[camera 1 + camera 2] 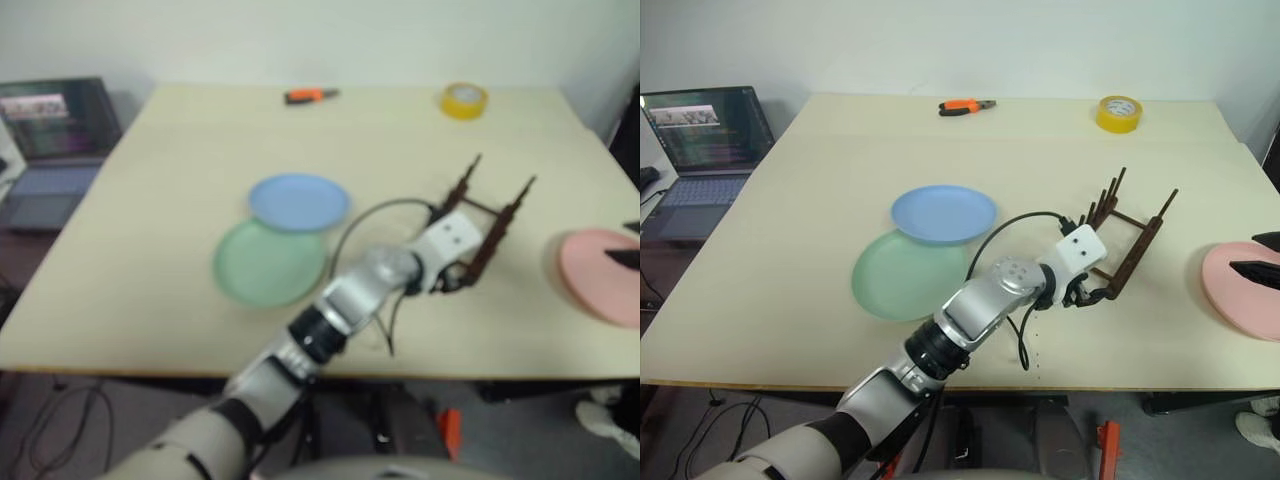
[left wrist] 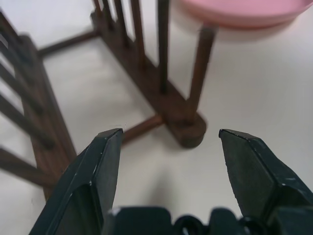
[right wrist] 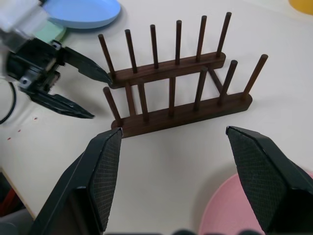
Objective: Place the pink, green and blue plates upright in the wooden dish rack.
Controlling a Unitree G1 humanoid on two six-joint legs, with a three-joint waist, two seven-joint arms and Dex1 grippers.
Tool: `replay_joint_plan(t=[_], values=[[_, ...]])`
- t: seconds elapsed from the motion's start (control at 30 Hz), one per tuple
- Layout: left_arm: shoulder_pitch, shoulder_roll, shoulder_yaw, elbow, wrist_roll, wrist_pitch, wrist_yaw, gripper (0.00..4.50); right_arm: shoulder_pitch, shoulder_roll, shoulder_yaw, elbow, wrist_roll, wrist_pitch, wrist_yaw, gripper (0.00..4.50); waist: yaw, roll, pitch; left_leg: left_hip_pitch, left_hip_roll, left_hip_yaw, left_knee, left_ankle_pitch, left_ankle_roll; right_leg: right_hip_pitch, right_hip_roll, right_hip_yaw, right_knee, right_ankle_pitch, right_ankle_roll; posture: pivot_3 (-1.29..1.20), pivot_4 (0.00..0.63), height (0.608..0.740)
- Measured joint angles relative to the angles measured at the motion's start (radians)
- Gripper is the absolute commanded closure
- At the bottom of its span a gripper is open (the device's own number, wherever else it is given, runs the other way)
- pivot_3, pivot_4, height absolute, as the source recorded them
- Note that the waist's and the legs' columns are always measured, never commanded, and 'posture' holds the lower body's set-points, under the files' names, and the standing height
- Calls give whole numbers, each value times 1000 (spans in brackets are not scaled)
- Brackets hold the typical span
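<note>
The rack (image 1: 1125, 240) stands empty on the table (image 1: 790, 220), with the left gripper (image 1: 1087, 295) at its near end, fingers spread and holding nothing. The right gripper (image 3: 173, 186) hangs at the edge of the pink plate with fingers spread and empty too. The blue plate (image 1: 943, 214) overlaps the green plate (image 1: 900, 280); the pink plate (image 1: 1240, 290) lies apart. The plates look light, stiff and smooth, so pinching the rim seems best.

Left hand (image 1: 1087, 293) open at wooden dish rack (image 1: 1130, 240), plates flat
</note>
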Motion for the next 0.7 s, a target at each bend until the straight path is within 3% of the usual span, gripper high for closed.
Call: replay_joint_plan(t=[0.7], values=[[-7, -9, -7, 213, -18, -119, 43, 1040, 99, 38, -96, -143, 24, 91, -42, 814, 1, 0, 0, -1, -1, -2, 0, 0, 0, 0, -1, -1, -1, 0, 0, 0, 150, 740]])
